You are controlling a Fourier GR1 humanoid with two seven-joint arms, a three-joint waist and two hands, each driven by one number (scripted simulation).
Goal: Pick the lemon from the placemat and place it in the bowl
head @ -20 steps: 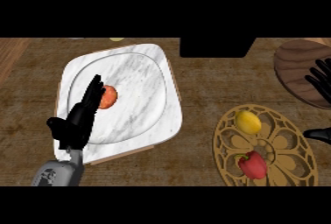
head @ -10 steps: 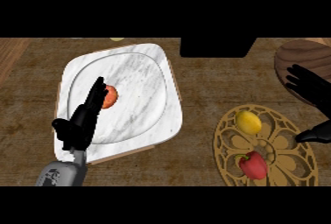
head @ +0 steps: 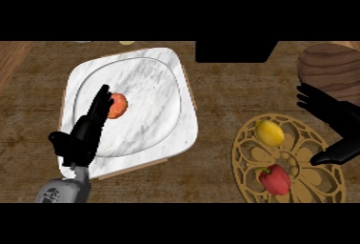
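the right hand (head: 336, 125) has come in from the edge toward the lemon (head: 270, 132) on the placemat (head: 309, 183), fingers spread, holding nothing. no grasp yet, and the bowl (head: 330, 66) waits.

Single head view, looking steeply down on the brown counter (head: 211, 176), marble plate (head: 151, 90) at left, round gold placemat (head: 309, 183) at lower right, wooden bowl (head: 330, 66) cut by the right edge, left forearm entering from below, right hand from the right edge
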